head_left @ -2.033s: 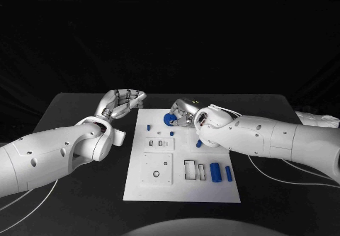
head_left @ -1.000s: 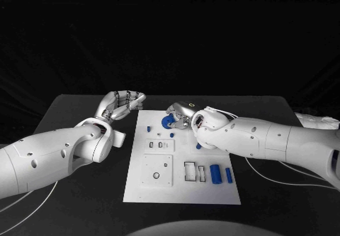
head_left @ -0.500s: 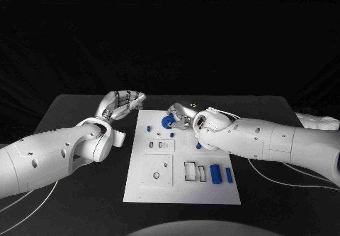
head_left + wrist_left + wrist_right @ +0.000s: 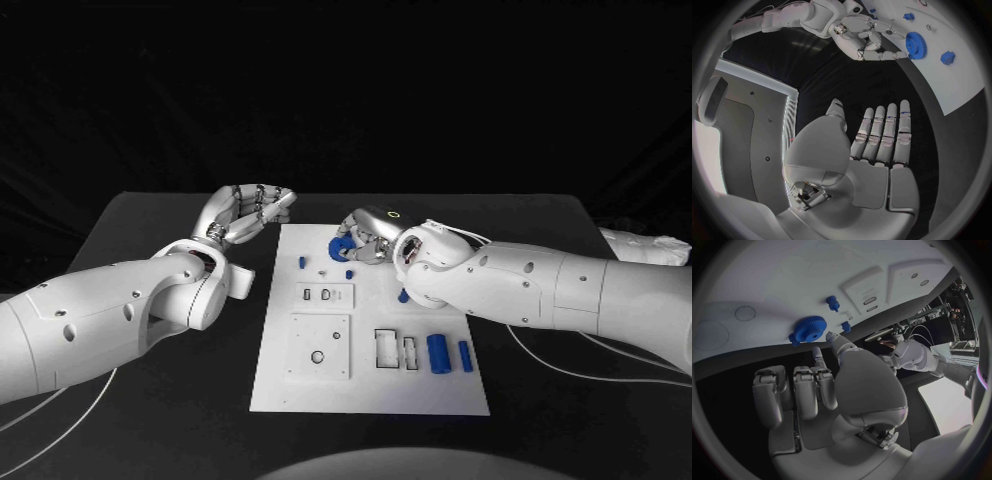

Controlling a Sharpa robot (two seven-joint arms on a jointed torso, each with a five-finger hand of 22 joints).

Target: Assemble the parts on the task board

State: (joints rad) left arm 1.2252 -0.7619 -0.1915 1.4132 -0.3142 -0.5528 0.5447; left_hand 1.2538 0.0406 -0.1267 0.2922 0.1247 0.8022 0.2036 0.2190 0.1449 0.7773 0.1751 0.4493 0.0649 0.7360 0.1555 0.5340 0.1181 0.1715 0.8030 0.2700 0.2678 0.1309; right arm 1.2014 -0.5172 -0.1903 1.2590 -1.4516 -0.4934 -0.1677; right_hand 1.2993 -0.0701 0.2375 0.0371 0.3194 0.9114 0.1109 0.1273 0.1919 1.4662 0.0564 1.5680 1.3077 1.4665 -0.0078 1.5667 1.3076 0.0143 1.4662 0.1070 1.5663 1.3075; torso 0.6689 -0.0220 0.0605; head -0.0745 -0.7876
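We see a black bench (image 4: 159, 400) under a wholly dark backdrop, with the white task board (image 4: 368, 390) lying lengthwise down its middle. At the bench's far right edge sits a crumpled white thing (image 4: 642, 243); we cannot tell what it is.

On the board's far end lies a blue gear (image 4: 342, 250), and the right robot hand (image 4: 371, 232) is right over it. In the right wrist view the gear (image 4: 808, 329) lies flat on the board just beyond that hand's fingertips (image 4: 817, 353); the fingers are curled and apart, and we cannot tell whether they touch the gear. Nothing is visibly held.

The left robot hand (image 4: 248, 212) hovers just off the board's far left corner, over bare bench. In its own wrist view the left robot hand (image 4: 879, 150) has its fingers straight, side by side, and holds nothing.

Near the gear, a small blue peg (image 4: 303, 261) stands on the left and another small blue piece (image 4: 351, 271) just right of it. A further blue bit (image 4: 404, 295) peeks out beside the right forearm, which covers the board's right edge there.

Mid-board, two white blocks: a small one with slots (image 4: 326, 293), and a larger one with round holes (image 4: 320, 345) nearer us. To the right of that, a rectangular recess (image 4: 388, 346), then a narrower slot (image 4: 411, 350), then two blue cylinders lying side by side: a thick one (image 4: 437, 353) and a thin one (image 4: 466, 355).
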